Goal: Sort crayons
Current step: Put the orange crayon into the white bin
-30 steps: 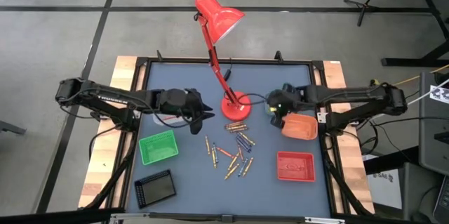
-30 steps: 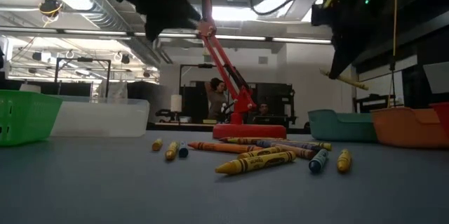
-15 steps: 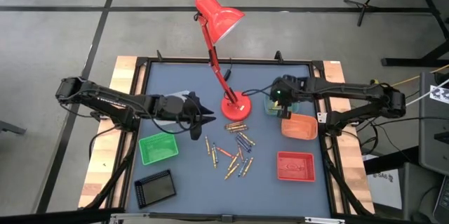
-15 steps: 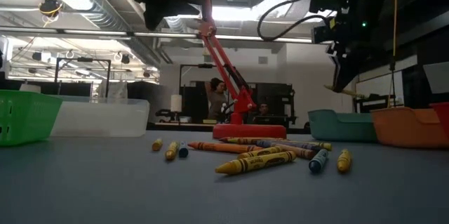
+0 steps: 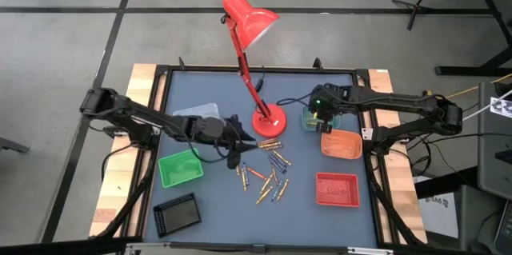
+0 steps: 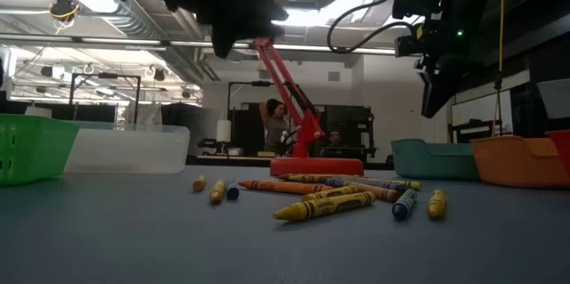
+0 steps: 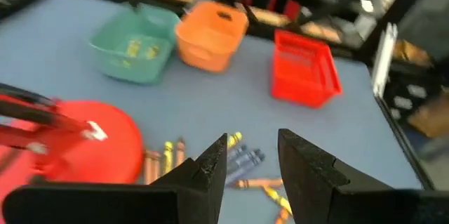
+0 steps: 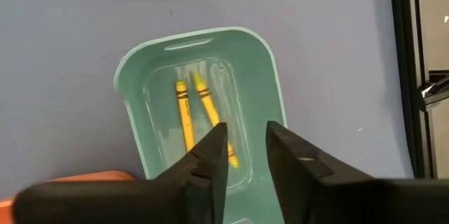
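Crayons [image 5: 266, 173] lie scattered mid-frame below the lamp base [image 5: 267, 121]. I see my left gripper [image 5: 238, 150] open above them; my right gripper [image 5: 321, 119] open, empty, over the teal tray [image 8: 198, 112] holding two yellow crayons [image 8: 196, 112].

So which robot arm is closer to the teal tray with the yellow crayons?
The right one. The right gripper hangs straight above the teal tray, fingers open. The left gripper is across the lamp base, over the crayon pile.

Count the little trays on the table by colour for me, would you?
Green tray: 1
Clear tray: 1
Black tray: 1
Teal tray: 1
Orange tray: 1
Red tray: 1
Total: 6 trays
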Controlling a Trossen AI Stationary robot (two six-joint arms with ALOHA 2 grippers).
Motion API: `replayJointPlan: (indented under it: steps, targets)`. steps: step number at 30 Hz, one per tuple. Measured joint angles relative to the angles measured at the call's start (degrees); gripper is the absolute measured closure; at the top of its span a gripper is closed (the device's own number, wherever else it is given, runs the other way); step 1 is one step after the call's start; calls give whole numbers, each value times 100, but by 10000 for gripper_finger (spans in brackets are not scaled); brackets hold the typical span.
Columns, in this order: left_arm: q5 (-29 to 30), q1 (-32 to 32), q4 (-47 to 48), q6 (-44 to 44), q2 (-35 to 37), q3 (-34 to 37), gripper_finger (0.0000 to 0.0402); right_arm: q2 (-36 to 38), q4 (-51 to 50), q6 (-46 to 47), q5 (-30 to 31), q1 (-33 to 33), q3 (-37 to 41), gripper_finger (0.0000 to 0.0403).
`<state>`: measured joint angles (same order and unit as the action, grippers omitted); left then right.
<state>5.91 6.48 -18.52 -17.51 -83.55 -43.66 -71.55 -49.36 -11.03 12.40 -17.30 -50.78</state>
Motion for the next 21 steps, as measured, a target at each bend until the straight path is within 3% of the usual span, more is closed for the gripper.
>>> replayJointPlan:
  steps: [10, 21]
  targets:
    - [-843, 36, -163, 257, -1103, 2, 290, 0, 2, 9, 0, 2, 0, 288]
    - [-857, 224, -166, 1163, -1747, 0, 290, 0, 6, 22, -2, 2, -2, 288]
